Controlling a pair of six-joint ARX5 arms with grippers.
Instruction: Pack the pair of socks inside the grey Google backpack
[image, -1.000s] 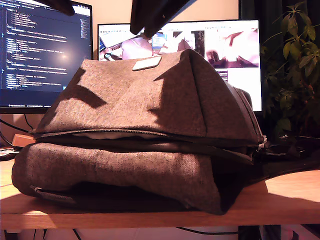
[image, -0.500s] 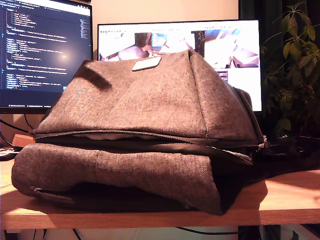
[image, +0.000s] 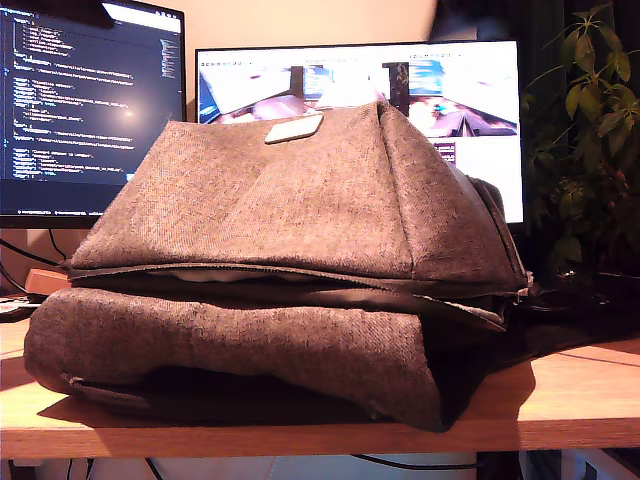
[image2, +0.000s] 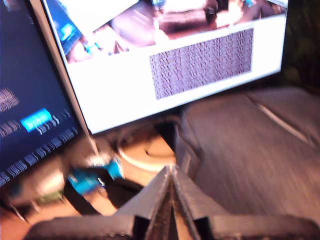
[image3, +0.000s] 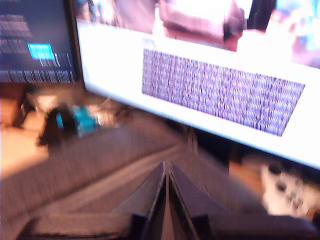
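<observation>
The grey Google backpack (image: 290, 230) lies on its side across the wooden table (image: 580, 400), with its pale patch (image: 294, 128) near the top and its zipper gap running along the middle. The pair of socks is out of view. My first gripper (image2: 170, 170) is shut with nothing between its fingers, and it is above the backpack's fabric (image2: 250, 150), facing the monitors. My second gripper (image3: 166, 167) is also shut and empty over the grey fabric (image3: 100, 160). In the exterior view only dark blurs show at the top edge.
Two lit monitors (image: 90, 100) (image: 460, 90) stand close behind the backpack. A leafy plant (image: 590, 130) fills the exterior view's right. Cables and a blue object (image2: 92, 177) lie at the monitors' feet.
The dark arm shapes that hung over the backpack's top a second ago have risen to the top edge of the exterior view. Their shadows have left the fabric. The backpack has not moved.
</observation>
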